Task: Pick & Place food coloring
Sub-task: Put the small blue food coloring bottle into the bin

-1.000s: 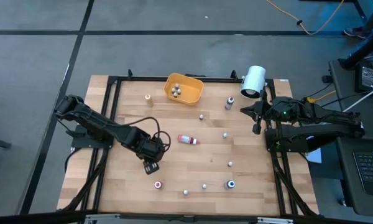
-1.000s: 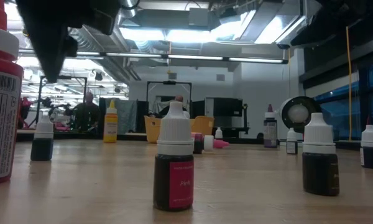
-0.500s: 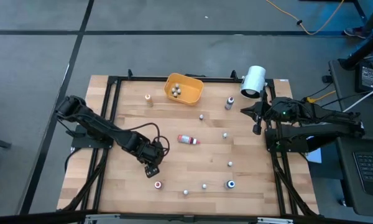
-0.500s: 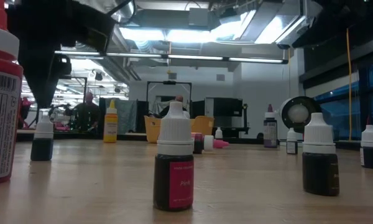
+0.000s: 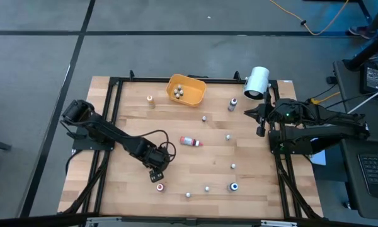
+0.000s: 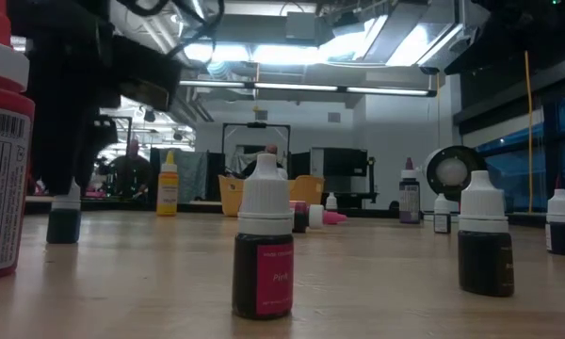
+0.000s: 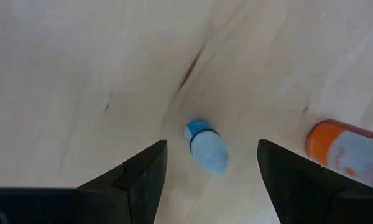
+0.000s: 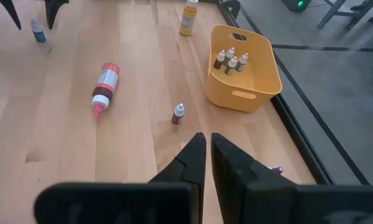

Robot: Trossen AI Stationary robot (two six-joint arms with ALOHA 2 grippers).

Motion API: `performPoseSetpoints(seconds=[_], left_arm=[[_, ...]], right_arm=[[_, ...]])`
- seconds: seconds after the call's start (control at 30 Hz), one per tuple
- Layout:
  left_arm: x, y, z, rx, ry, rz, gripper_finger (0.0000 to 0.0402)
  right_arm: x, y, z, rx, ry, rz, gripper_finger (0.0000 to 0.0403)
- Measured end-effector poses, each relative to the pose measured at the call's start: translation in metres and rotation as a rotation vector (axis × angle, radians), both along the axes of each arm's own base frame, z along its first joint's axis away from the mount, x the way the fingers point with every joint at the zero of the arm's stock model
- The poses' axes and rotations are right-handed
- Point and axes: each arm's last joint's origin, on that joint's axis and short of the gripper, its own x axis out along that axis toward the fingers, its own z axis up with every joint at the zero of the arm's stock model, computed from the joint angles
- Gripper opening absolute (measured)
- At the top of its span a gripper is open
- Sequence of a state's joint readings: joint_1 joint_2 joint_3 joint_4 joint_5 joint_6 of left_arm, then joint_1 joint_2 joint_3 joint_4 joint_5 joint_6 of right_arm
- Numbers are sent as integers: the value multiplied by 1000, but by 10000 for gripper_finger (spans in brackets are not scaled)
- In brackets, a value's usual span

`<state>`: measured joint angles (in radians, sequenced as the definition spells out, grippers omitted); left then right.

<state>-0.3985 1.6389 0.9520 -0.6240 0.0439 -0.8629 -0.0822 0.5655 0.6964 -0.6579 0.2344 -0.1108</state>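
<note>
The left claw (image 5: 156,177) hangs low over the near part of the counter (image 5: 132,189), its fingers spread wide with nothing between them. Straight below, framed by the two fingers in the left wrist view, stands a small bottle (image 7: 206,145) with a pale cap and a blue collar, upright on the wood. It looks light, stiff plastic, smooth and round, so it will probably tip or skid if one finger reaches it first. The safest hold is likely across the cap or the shoulder just under it, with both fingers closing evenly.

A larger red-capped bottle (image 5: 159,186) stands just beside it on the near side, showing as an orange-red body at the edge of the left wrist view. That neighbour leaves the finger on its side little room. The other sides look free.

Further along the near edge stand more small bottles (image 5: 206,188), well apart from one another. Mid-counter a red and white bottle (image 5: 189,141) lies on its side. Beyond it the path to the yellow bowl (image 5: 197,91) at the far edge looks open; a few bottles already sit inside it.

The right claw (image 5: 259,130) waits clenched and empty at the right edge, near the white cylinder (image 5: 256,82), out of the way.
</note>
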Motion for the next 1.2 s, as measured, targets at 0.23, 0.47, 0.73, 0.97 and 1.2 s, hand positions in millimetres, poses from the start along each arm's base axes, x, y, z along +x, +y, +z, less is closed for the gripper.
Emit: performPoseSetpoints(seconds=[0.23, 0.47, 0.73, 0.97, 1.2], left_arm=[[4, -2, -9, 8, 6, -11, 242], [4, -1, -9, 22, 3, -7, 214], [4, -1, -9, 23, 6, -4, 112], [4, -1, -8, -2, 15, 0, 66], [5, 5, 6, 22, 43, -3, 66]], right_arm=[[0, 0, 0, 0, -1, 0, 30], [0, 0, 0, 0, -2, 0, 30], [0, 0, 0, 0, -2, 0, 30], [0, 0, 0, -3, -1, 1, 30], [0, 0, 0, -5, 1, 3, 30]])
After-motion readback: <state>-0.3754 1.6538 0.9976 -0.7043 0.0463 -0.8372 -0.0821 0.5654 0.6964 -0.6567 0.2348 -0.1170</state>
